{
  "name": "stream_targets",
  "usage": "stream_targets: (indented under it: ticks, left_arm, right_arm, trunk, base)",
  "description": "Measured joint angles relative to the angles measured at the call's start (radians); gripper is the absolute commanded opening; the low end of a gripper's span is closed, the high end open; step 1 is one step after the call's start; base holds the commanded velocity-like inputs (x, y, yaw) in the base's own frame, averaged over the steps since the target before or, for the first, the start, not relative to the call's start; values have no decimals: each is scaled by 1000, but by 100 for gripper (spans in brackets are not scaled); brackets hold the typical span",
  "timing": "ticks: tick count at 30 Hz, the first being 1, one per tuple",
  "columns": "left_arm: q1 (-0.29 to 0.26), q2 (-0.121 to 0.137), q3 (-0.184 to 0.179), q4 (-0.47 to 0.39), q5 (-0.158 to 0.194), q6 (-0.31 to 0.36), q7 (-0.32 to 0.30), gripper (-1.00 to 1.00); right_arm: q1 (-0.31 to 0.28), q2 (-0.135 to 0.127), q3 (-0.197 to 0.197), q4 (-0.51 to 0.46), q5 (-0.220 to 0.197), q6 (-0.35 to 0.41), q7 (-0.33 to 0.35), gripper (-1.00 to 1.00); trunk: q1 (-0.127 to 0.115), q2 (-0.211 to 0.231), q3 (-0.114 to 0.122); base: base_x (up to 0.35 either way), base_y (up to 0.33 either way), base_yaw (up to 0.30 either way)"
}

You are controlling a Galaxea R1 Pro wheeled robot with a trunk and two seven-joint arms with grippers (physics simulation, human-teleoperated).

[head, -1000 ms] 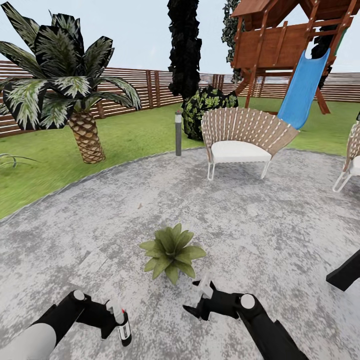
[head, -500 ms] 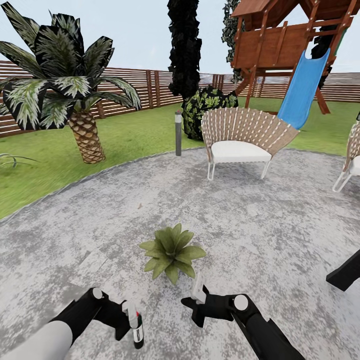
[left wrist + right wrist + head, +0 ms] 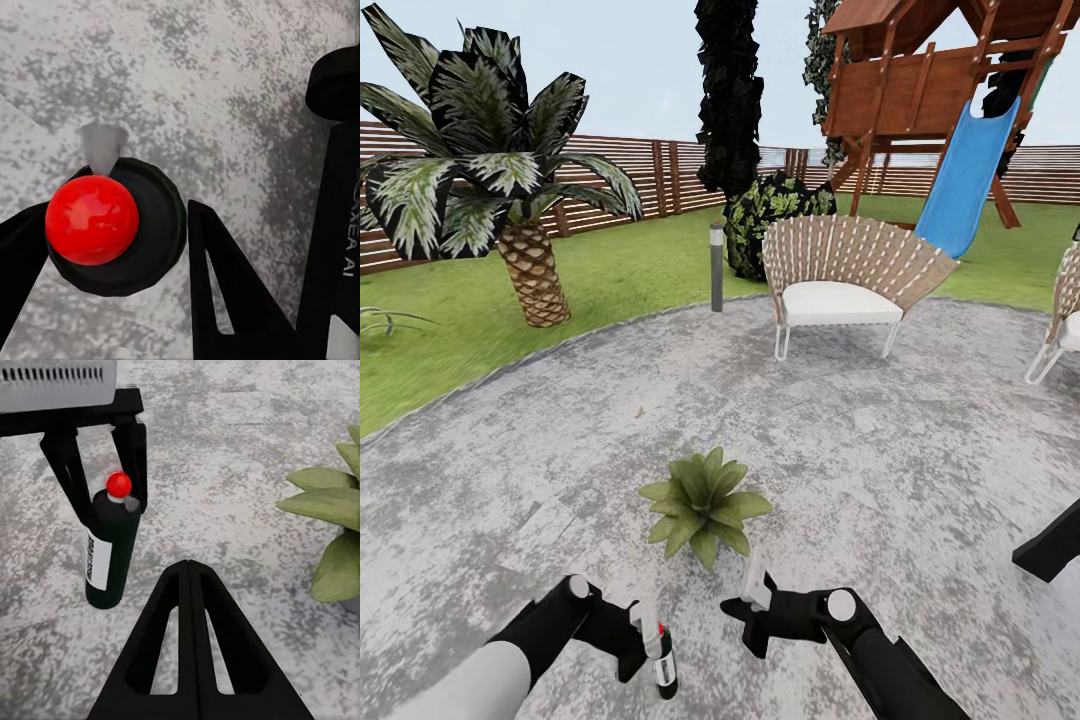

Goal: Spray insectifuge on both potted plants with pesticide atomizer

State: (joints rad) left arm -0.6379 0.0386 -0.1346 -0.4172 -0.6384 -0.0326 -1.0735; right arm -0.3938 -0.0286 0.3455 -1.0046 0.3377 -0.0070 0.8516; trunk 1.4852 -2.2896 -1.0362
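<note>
The pesticide atomizer (image 3: pixel 665 668), a slim dark bottle with a white label and a red tip, hangs upright just above the paving with my left gripper (image 3: pixel 650 645) shut on it. From the left wrist I look down on the atomizer's red cap (image 3: pixel 91 220), with one black finger on each side of it. One potted plant (image 3: pixel 705 505), a low olive-green rosette, sits on the round grey patio (image 3: pixel 880 440) of the garden, just beyond both grippers. My right gripper (image 3: pixel 735 612) is shut and empty, pointing at the atomizer (image 3: pixel 109 555), and plant leaves (image 3: pixel 330 525) lie beside it.
A wicker chair (image 3: pixel 845 285) stands at the patio's far edge, and another (image 3: pixel 1065 320) at the right border. A grey bollard (image 3: pixel 717 265), a dark bush (image 3: pixel 775 215), a palm (image 3: pixel 530 260) on the lawn, a playset with a blue slide (image 3: pixel 965 180) and a slatted fence (image 3: pixel 630 185) lie behind.
My left gripper has carried the atomizer rightward and slightly lower, closer to the right gripper. The right gripper shifted a little left early on, then held still.
</note>
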Motion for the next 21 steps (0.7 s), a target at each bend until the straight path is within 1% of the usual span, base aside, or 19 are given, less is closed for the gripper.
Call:
stream_targets:
  ticks: [1, 8, 13, 21]
  left_arm:
    - [0, -7, 0, 0, 0, 0, 0, -100]
    - [0, -32, 0, 0, 2, -3, 0, -100]
    - [0, -42, -2, -1, 7, -5, -1, -100]
    - [-1, -65, -1, -2, 11, -40, -39, -100]
  right_arm:
    - [0, 0, 0, 0, 0, 0, 7, -100]
    - [0, 0, 0, 0, 1, 0, 15, -100]
    - [0, 0, 0, 1, 1, 0, 15, -100]
    - [0, 0, 0, 2, 1, -1, 15, -100]
  trunk:
    - [0, 0, 0]
    - [0, 0, 0]
    - [0, 0, 0]
    - [0, 0, 0]
  base:
    - [0, 0, 0]
    - [0, 0, 0]
    - [0, 0, 0]
    - [0, 0, 0]
